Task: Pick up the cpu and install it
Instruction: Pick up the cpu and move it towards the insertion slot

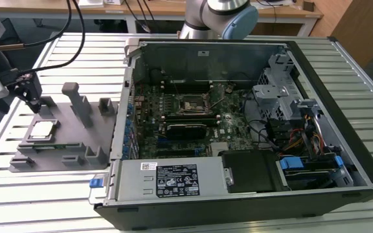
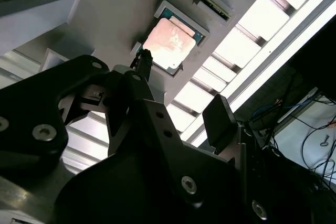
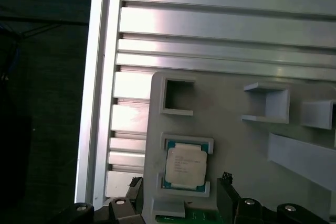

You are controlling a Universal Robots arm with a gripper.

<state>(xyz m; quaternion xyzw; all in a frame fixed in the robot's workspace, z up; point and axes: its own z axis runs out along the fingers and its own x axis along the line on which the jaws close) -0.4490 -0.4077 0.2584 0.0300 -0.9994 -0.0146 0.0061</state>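
wide-spread gripper [image 1: 37,106] above the cpu [image 1: 42,129]

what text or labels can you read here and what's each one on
None of it can be read; print shows in three places.
cpu: lines of small print on its top plate, too small to read.
black label on the power supply: white print and symbols, too small to read.
white sticker on the same box: blurred, unreadable.
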